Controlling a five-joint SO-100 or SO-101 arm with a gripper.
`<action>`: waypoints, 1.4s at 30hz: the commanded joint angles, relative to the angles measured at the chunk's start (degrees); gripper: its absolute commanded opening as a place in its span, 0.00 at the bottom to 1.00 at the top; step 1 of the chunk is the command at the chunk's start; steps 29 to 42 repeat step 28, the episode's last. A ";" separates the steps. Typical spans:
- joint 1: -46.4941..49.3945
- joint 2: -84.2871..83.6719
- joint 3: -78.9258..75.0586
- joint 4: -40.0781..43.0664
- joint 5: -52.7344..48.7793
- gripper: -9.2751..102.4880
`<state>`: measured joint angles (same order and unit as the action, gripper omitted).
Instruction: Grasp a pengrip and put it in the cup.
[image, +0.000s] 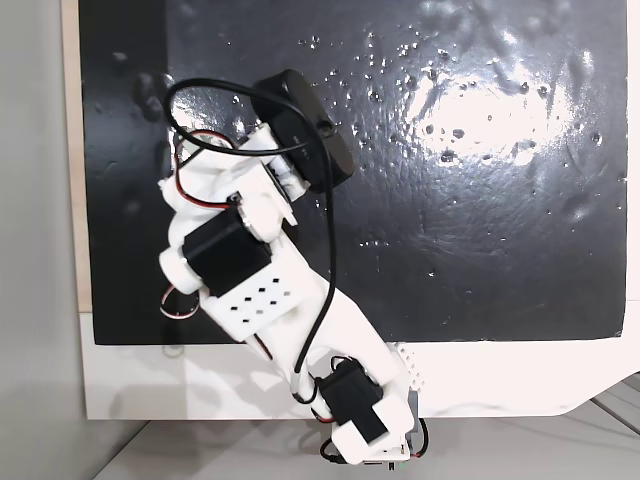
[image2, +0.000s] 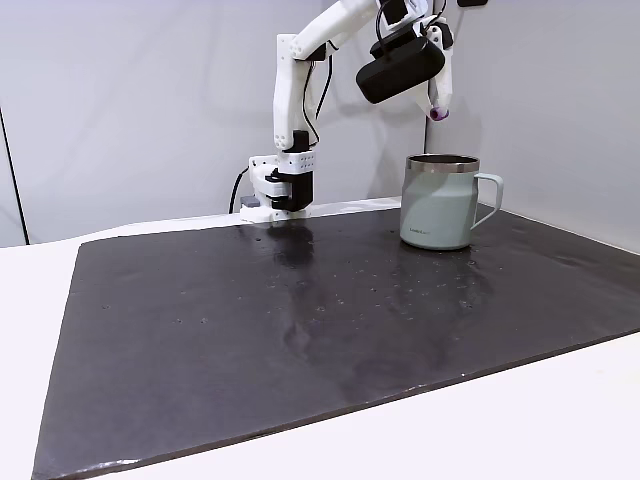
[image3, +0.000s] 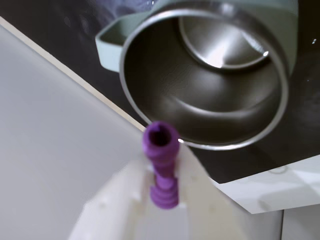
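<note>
Note that your gripper (image3: 161, 187) was closed on the pengrip (image3: 161, 165), whose purple ribbed body stood pinched between the two white fingers (image3: 117, 200) with its open end pointing toward the cup (image3: 205, 90) in the wrist view. You could see in a fixed view that the pengrip (image2: 437, 113) hung in the air above the cup (image2: 445, 200), apart from the rim and slightly toward the left side of its mouth, while the cup stood upright on the black mat (image2: 250, 330) with its handle (image2: 490, 200) turned to the right. From the top-down fixed view, you had the white arm (image: 270, 300) stretched across the black mat (image: 480, 250), with its black camera housing (image: 305, 130) covering the area beneath it.
</note>
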<state>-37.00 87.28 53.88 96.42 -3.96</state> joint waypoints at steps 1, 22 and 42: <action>-2.11 0.09 -3.16 0.35 1.14 0.08; 0.09 4.75 2.99 0.35 -0.53 0.35; 0.09 4.66 3.43 0.26 -0.53 0.34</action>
